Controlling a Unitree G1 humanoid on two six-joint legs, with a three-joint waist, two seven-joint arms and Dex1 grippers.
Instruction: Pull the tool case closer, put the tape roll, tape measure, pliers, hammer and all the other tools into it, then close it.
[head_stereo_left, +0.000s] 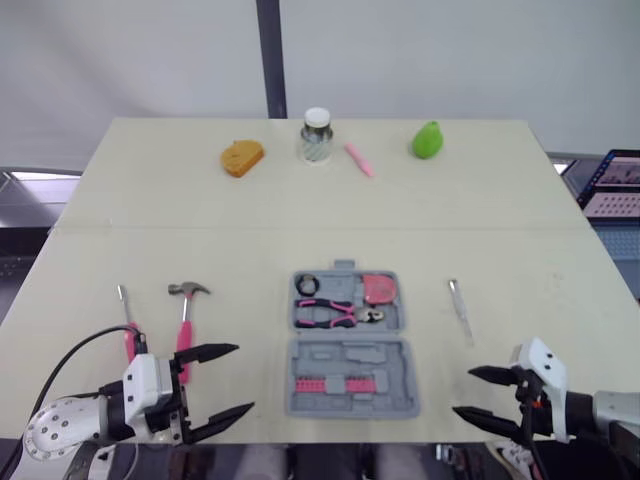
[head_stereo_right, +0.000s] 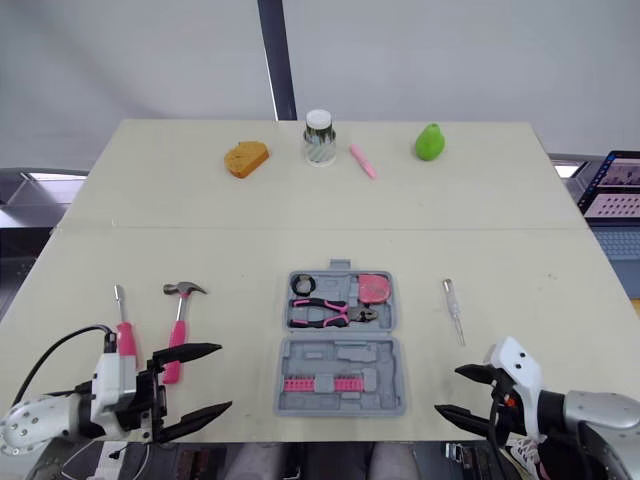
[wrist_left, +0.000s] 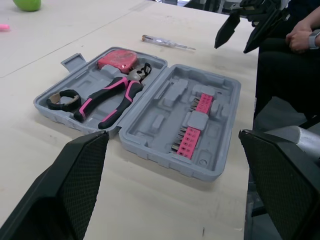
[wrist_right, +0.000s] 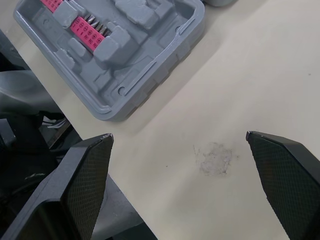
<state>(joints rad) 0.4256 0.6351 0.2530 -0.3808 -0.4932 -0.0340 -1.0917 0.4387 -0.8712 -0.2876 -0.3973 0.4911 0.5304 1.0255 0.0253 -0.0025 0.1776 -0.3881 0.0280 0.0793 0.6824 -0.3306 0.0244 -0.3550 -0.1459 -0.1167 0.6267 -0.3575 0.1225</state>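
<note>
**Spotter:** Where was the tool case (head_stereo_left: 348, 340) at that point?

**Operator:** I had it lying open and flat on the tabletop (head_stereo_left: 520, 250), near the front edge in the middle, between my two grippers. The far half held the tape roll (head_stereo_left: 306, 284) on the left, the pliers (head_stereo_left: 338, 314) across the middle and the tape measure (head_stereo_left: 379, 289) on the right. The near half carried a row of pink bits (head_stereo_left: 330, 385).

**Spotter:** And your grippers?

**Operator:** My left gripper (head_stereo_left: 240, 378) hovered over the near left of the tabletop. Its two black fingers were spread wide, held nothing and pointed toward the case. My right gripper (head_stereo_left: 463, 392) mirrored it on the near right, also wide open and empty, and it sat clear of the case.

**Spotter:** What was lying outside the case?

**Operator:** The hammer (head_stereo_left: 185, 320) lay left of the case with its head at the far end. The near end of its pink handle ran in behind my left gripper. Just left of it lay the pink-handled screwdriver (head_stereo_left: 127, 320), roughly parallel. Over on the right a slim screwdriver (head_stereo_left: 461, 312) lay on its own, apart from the case.

**Spotter:** Anything at the far end?

**Operator:** I saw a row of things there, well apart from the tools. From left to right they were an orange block (head_stereo_left: 242, 158), a jar (head_stereo_left: 316, 136), a pink pen (head_stereo_left: 359, 160) and a green pear (head_stereo_left: 428, 140).
</note>
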